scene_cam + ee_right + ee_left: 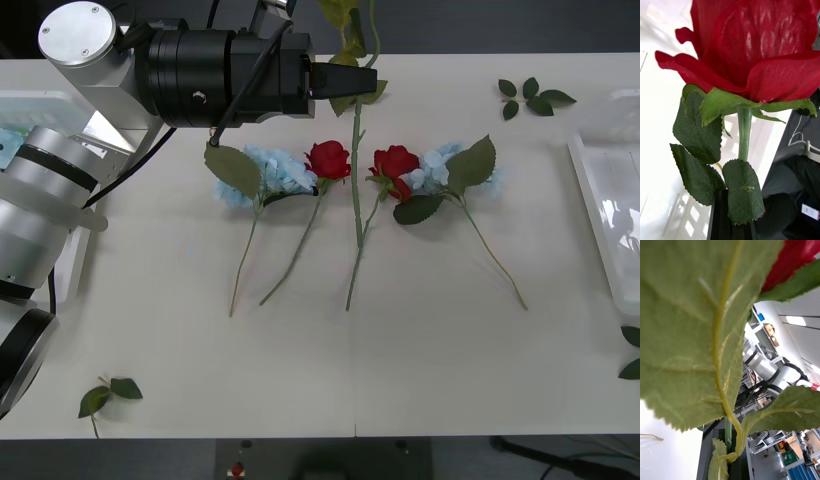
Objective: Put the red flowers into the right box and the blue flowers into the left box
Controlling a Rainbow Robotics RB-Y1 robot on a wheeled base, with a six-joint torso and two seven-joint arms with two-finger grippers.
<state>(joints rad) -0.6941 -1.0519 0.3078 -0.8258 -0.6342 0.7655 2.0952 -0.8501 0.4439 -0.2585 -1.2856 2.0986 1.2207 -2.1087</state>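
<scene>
My left gripper (350, 80) is shut on the thin green stem of a red flower (356, 180), which hangs upright over the table's middle with its bloom above the front view's top edge. In the left wrist view the left gripper (728, 461) pinches that stem under a big leaf, with the bloom (793, 258) beyond. My right gripper (735, 221) is shut on a red flower (760, 48) just below its leaves. Two red flowers (328, 160) (395, 163) and two blue flowers (275, 170) (435, 168) lie on the table. The left box (30, 105) is behind my left arm. The right box (600, 215) stands far right.
Loose green leaf sprigs lie at the back right (530, 97), the front left (108, 393) and the right edge (632, 350). My left arm's large silver links cover the table's left side. A bit of pale blue shows in the left box.
</scene>
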